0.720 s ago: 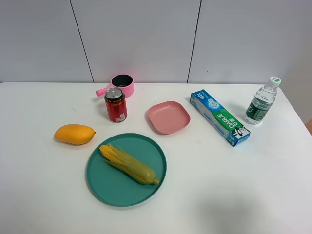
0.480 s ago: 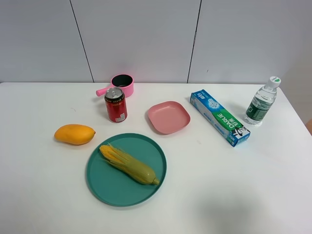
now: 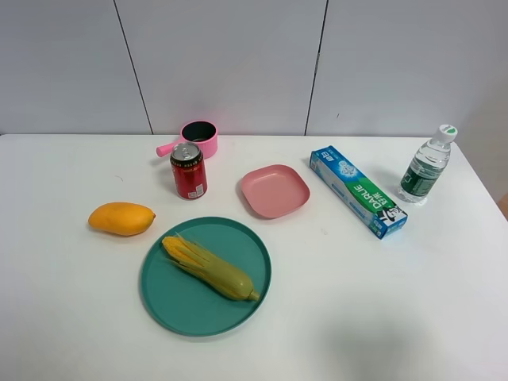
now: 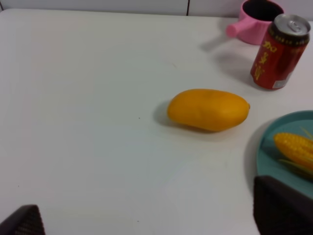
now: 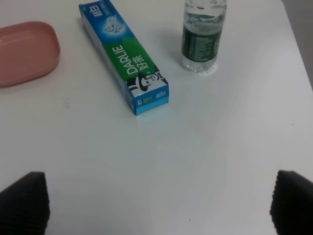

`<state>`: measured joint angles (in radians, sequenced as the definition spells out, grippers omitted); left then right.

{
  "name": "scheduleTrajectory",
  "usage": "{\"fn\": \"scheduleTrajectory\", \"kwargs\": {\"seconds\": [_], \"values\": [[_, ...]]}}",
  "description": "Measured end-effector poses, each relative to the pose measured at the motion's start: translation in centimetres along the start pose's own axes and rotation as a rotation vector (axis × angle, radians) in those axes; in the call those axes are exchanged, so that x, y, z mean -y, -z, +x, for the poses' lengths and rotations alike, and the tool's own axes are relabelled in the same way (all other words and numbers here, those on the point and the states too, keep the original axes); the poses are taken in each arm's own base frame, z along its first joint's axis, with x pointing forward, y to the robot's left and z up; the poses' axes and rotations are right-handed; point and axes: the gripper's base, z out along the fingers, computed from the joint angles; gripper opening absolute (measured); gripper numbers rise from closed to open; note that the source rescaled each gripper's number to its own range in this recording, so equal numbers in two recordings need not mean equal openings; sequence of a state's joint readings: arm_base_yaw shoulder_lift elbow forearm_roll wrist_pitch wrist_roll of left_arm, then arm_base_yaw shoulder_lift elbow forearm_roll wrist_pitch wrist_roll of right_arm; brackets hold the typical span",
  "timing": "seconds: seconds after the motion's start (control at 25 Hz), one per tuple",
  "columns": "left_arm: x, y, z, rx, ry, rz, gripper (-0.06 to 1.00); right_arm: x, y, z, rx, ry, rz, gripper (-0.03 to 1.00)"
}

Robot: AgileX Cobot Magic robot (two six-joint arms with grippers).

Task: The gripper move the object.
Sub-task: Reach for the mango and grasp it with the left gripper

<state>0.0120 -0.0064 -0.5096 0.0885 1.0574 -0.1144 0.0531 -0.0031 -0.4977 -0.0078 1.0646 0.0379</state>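
Observation:
The orange-yellow mango (image 3: 121, 218) lies on the white table at the left, beside the green plate; it also shows in the left wrist view (image 4: 209, 109). No arm shows in the exterior high view. My left gripper (image 4: 151, 220) is open and empty, its two dark fingertips (image 4: 281, 208) wide apart at the frame's corners, short of the mango. My right gripper (image 5: 156, 205) is open and empty, its fingertips (image 5: 23, 200) spread over bare table near the toothpaste box.
A green plate (image 3: 171, 305) holds a husked corn cob (image 3: 208, 267). A red can (image 3: 189, 170) and a pink pot (image 3: 198, 138) stand behind. A pink dish (image 3: 275, 190), a toothpaste box (image 3: 357, 190) and a water bottle (image 3: 427, 165) are at the right.

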Motion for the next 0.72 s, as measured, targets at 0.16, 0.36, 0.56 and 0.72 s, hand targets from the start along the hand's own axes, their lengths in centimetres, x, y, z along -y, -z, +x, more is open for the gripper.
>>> {"fn": "scheduleTrajectory", "kwargs": {"seconds": [0.16,0.36,0.56,0.72], "values": [[0.0,0.0,0.0,0.000,0.000,0.000,1.00,0.0,0.0,0.0,0.000,0.000,0.000,1.00],[0.0,0.0,0.0,0.000,0.000,0.000,1.00,0.0,0.0,0.0,0.000,0.000,0.000,1.00],[0.0,-0.1,0.0,-0.004,0.017,0.000,1.00,0.0,0.0,0.0,0.000,0.000,0.000,1.00],[0.3,-1.7,-1.0,-0.125,0.035,-0.005,1.00,0.0,0.0,0.0,0.000,0.000,0.000,1.00]]}}
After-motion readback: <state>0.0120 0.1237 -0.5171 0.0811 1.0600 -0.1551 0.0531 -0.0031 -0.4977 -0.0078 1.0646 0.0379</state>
